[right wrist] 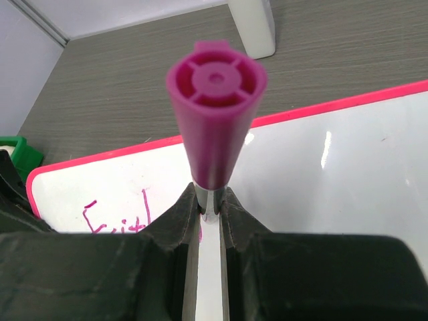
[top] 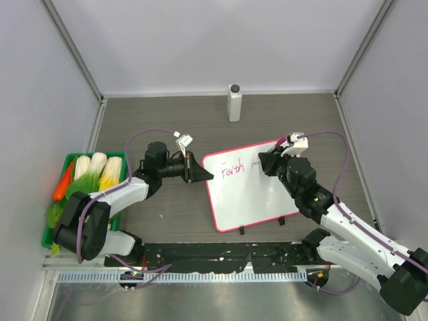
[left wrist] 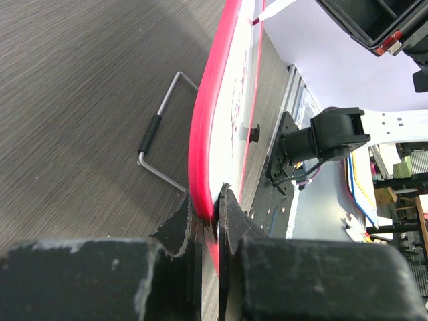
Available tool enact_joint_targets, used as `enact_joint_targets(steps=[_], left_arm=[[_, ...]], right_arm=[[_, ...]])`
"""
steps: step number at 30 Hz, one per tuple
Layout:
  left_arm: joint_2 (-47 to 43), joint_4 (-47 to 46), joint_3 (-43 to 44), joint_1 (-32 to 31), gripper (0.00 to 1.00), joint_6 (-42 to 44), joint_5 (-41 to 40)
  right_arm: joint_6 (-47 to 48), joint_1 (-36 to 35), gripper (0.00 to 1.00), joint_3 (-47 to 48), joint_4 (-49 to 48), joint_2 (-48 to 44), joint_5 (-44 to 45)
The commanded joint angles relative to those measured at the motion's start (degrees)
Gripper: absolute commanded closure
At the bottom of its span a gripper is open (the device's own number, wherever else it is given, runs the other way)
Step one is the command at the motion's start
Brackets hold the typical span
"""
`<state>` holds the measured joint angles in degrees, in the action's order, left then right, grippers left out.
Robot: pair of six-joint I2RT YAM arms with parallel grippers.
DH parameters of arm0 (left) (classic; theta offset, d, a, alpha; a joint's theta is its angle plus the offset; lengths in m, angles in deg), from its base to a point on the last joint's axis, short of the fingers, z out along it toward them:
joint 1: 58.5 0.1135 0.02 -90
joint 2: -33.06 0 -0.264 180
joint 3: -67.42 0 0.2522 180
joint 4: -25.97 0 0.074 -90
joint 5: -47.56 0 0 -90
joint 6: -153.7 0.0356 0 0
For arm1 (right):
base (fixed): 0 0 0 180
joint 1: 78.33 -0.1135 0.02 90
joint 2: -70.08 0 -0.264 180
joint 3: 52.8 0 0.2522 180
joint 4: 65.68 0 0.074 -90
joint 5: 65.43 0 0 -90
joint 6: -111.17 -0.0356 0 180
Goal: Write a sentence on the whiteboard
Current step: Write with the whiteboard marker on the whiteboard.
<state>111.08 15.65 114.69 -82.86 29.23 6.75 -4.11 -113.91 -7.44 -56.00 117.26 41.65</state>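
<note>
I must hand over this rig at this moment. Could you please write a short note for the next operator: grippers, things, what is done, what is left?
Left gripper: shut on the left edge of the whiteboard, on its pink frame.
Right gripper: shut on a pink marker, over the board just right of the writing.
Whiteboard: lies between the two arms.
Done: "Faith" is written, with a small mark after it.
Left: the rest of the sentence.
</note>
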Motion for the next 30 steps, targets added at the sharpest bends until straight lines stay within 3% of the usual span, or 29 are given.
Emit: enact_joint_targets(steps=[1,30], left_arm=[[0.73,3.77,-0.65,-1.13,1.00,9.25,-4.89],[0.38,3.86,-0.74,-1.22,1.00,9.25,-4.98]], right_arm=[[-0.04,-0.38,0.99,-1.36,1.88,-1.65,0.41],[0.32,-0.46,0.98,1.89,-1.90,1.51,3.74]])
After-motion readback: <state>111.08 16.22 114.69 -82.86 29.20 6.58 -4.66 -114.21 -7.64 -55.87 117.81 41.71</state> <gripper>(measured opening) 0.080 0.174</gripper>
